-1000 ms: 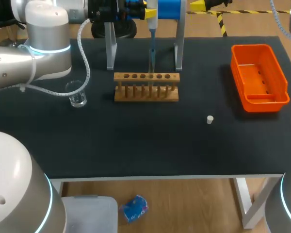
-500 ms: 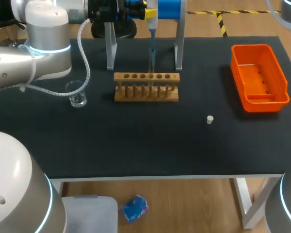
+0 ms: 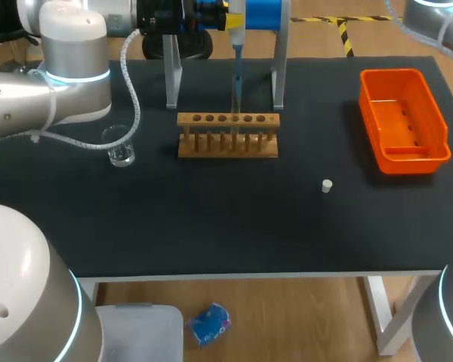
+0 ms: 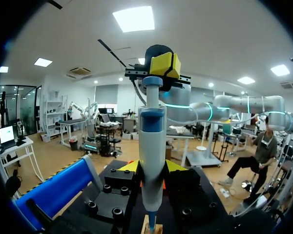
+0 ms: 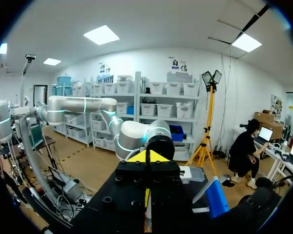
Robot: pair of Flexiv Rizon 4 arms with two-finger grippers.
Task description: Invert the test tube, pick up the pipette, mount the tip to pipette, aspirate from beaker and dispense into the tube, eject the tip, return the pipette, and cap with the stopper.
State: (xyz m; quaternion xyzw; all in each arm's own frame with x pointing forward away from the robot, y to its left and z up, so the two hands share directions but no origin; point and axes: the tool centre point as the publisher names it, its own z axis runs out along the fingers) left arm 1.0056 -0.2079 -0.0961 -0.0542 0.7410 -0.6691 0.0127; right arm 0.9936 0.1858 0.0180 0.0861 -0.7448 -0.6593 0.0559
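Observation:
My left gripper (image 4: pixel 152 166) is shut on the blue and white pipette (image 4: pixel 152 161), one yellow fingertip (image 4: pixel 130 167) on each side of its body. In the head view the pipette (image 3: pixel 236 45) hangs upright at the table's far side, its blue tip in the mouth of the test tube in the wooden rack (image 3: pixel 228 136). My right gripper (image 5: pixel 146 157) is shut on nothing, with its yellow tips pressed together; in the left wrist view the right gripper (image 4: pixel 163 65) hovers beyond the pipette's head. A glass beaker (image 3: pixel 121 153) stands left of the rack. The white stopper (image 3: pixel 327 185) lies on the black table, right of centre.
An orange tray (image 3: pixel 441 128) sits at the right of the table. The blue pipette stand (image 3: pixel 266 11) with metal legs (image 3: pixel 172 75) rises behind the rack. My left arm (image 3: pixel 68 68) stretches over the far left, and my right arm (image 3: pixel 438 13) shows at the far right corner.
In the head view my right arm has come further into the far right corner. The left arm, pipette, rack, beaker and stopper have kept their places.

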